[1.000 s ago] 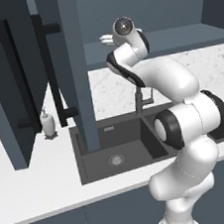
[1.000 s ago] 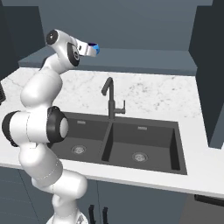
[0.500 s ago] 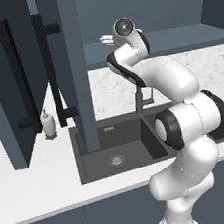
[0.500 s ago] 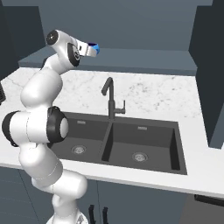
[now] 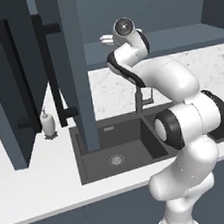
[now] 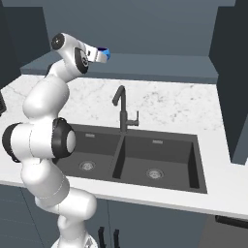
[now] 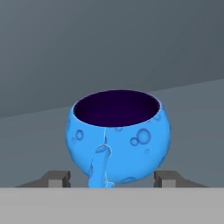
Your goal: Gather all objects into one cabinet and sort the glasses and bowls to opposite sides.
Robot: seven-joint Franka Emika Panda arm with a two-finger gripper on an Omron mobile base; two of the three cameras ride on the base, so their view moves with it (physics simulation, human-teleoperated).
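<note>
A small bright-blue cup point(image 7: 118, 136) sits upright on the cabinet shelf point(image 7: 192, 131), centred between the robot's jaws, which stand apart on either side without visibly touching; it looks light, rigid and smooth, best gripped across its round belly.

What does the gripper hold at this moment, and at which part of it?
Cannot be told. The gripper has its fingertips beside the lower sides of the blue cup, but contact is not visible.
</note>
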